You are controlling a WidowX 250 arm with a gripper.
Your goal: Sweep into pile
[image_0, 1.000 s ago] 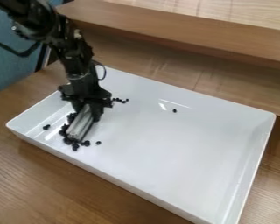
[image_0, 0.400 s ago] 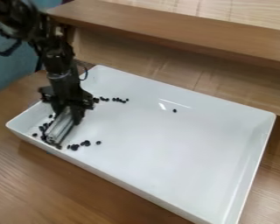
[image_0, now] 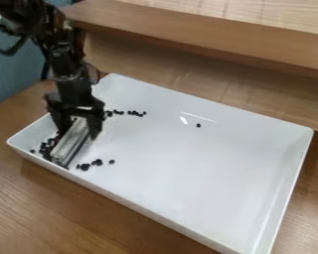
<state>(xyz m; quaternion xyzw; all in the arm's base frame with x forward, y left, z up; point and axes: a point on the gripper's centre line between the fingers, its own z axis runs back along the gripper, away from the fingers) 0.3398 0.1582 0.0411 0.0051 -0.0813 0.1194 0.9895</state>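
- Gripping the silvery bar, the gripper has its 2 fingers closed on it from either side; the hold is at the bar's upper end only, so a hard shove against the tray wall could twist it or make it slip
- The bar slants down to the near wall, its low end at or just beside it; I cannot tell whether they touch; pressing on that way might jam the tip or nudge the tray over the table
- On the bar's left lies the main clump of black beads, towards the tray's left corner; crowding there could push some up the sloping wall, or let them roll out past the low end
- Just right of that end sit several stray beads; they are on the wrong side of the blade, so a further leftward push would probably miss them; backing up with the bar down might scatter them
- Beyond the gripper runs a loose row; the bar's reach seems too short to catch it in the same stroke
- Farthest out is 1 lone bead, easily left behind without a separate pass
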